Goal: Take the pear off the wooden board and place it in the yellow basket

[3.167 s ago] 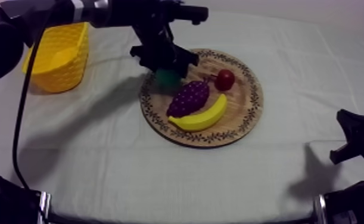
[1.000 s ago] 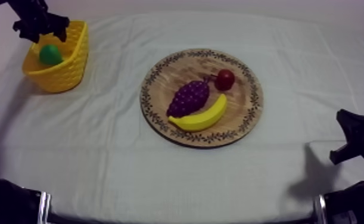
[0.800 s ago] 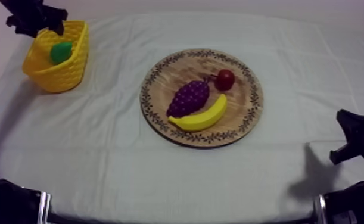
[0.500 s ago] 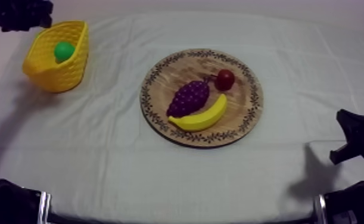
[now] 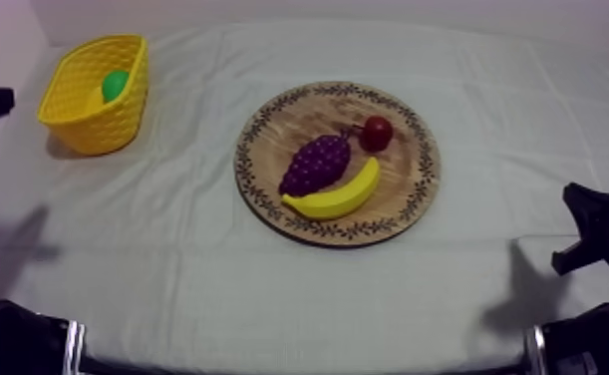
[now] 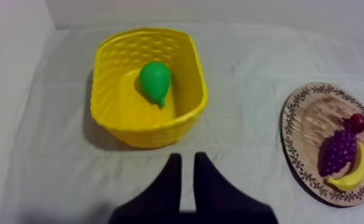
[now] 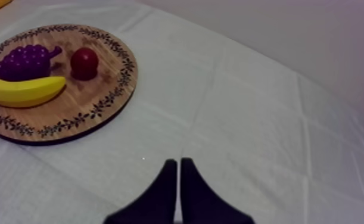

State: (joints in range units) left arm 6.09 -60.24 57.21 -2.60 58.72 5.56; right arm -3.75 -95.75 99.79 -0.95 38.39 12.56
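Setting: table (image 5: 268, 309) under a grey-white cloth (image 5: 527, 110), plain pale wall (image 6: 232, 9) behind.
The cloth covers the whole working surface and carries straight fold creases (image 7: 303, 137) that cross it in a loose grid, with small wrinkles near the far edge. The wall meets the table along the far side and turns along the left side, matte and unmarked, with a faint lilac cast. Light is even and diffuse from above; soft grey shadows (image 5: 9, 249) lie on the cloth near both front corners.
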